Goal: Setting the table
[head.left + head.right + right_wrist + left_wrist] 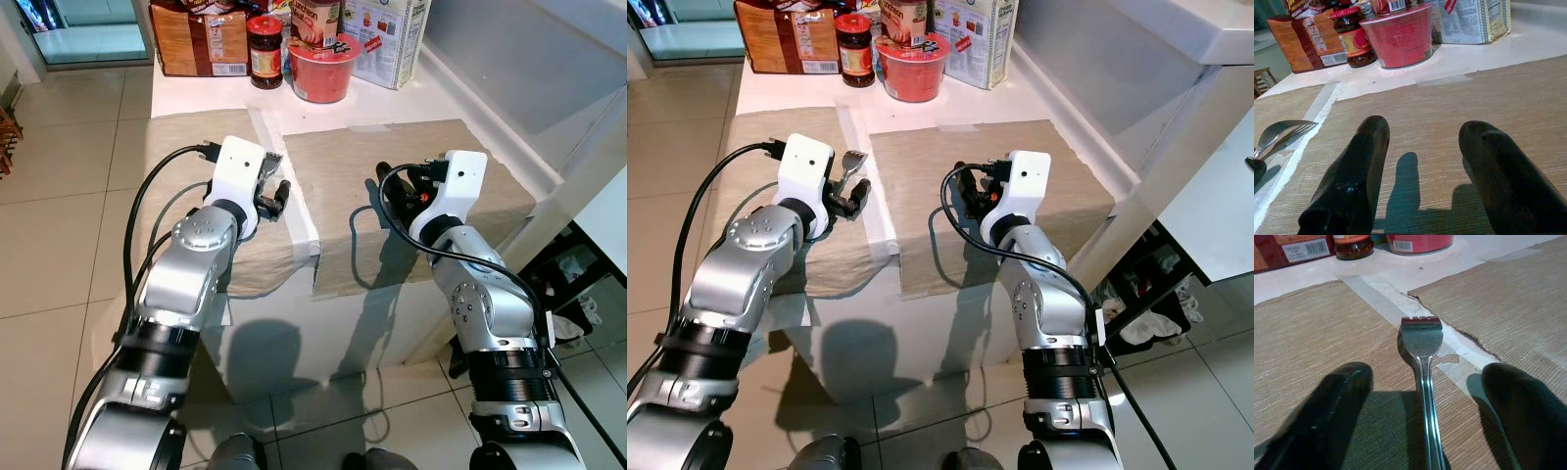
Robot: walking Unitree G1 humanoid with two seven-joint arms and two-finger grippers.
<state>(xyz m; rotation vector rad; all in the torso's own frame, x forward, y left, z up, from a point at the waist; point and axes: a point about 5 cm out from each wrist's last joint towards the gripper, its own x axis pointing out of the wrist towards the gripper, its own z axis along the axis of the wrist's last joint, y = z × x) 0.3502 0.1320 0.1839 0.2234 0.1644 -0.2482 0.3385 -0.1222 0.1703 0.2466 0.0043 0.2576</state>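
Tan woven placemats cover a white table (196, 88): the left placemat (186, 132) and the right placemat (392, 157) lie side by side, with a strip of pale tape (289, 186) along the gap between them.

A silver fork (1422, 340) lies on the left placemat near its inner edge, tines toward the back of the table. The left gripper (1422, 396) sits low over the fork, its two black fingers spread wide apart on either side of the handle. From the left wrist view neither finger touches the fork.

The right gripper (1425, 147) hovers over the right placemat with its black fingers parted and nothing between them. In the right wrist view the fork's tines show off to one side, at the edge of the tape.

At the back of the table stand a red bowl (321, 69), a dark jar with a red lid (265, 51), a brown packet (201, 39) and a printed carton (392, 39). Beige floor tiles (69, 196) surround the table.
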